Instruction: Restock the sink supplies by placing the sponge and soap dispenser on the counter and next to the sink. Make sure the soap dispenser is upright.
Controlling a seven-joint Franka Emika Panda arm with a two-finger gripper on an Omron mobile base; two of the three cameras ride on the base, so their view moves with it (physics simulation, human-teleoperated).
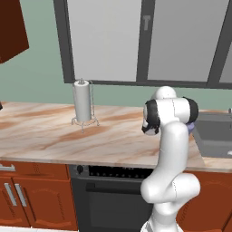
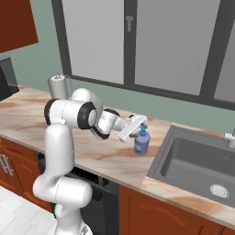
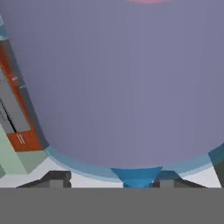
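Marbled surface (image 1: 54, 136) by the sink, soap bottle just set down.

Left base: my arm hides most of the bottle; the paper-towel roll (image 1: 82, 101) stands at nine o'clock from my elbow. Right base: the soap dispenser (image 2: 142, 142) stands upright on the surface, just at nine o'clock of the sink (image 2: 202, 160), my claw (image 2: 136, 126) at its pump. Hand: lavender bottle (image 3: 118, 83) looms close; whether my jaws are parted or gripping, I cannot tell. Releasing seems in hand; next I'd back off cleanly, then find the sponge.
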